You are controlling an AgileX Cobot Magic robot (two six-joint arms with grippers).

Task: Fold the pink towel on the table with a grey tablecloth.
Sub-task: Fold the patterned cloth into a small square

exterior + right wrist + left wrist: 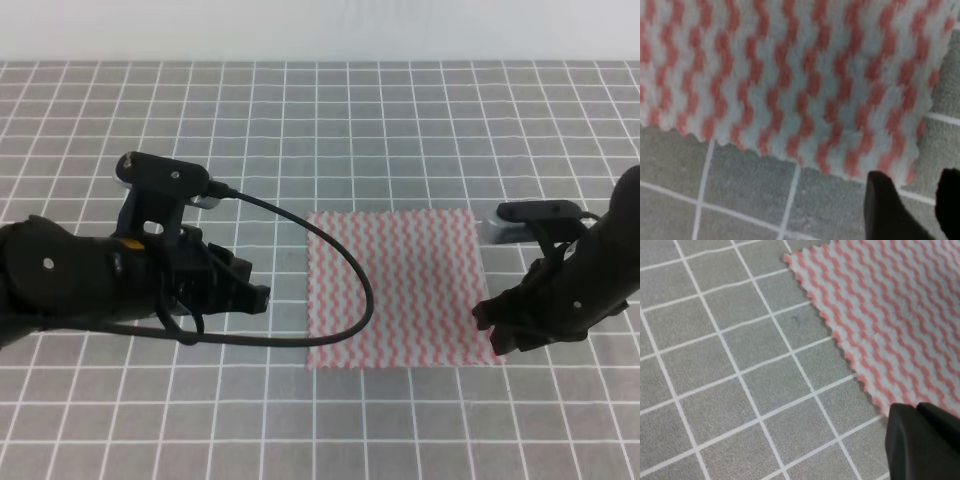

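The pink towel (395, 285) lies flat and unfolded on the grey tablecloth (300, 120) in the middle of the table. My left gripper (262, 297) hovers just left of the towel's left edge; in the left wrist view its dark fingers (920, 440) look pressed together beside the towel (900, 315). My right gripper (490, 325) is at the towel's near right corner. In the right wrist view its two fingertips (882, 210) stand apart, with grey cloth in the gap, just off the towel's edge (805, 100). Neither gripper holds anything.
A black cable (340, 260) from the left arm loops over the towel's left part. The gridded tablecloth (740, 365) stretches in every direction, and a white wall (320, 30) runs along the far edge.
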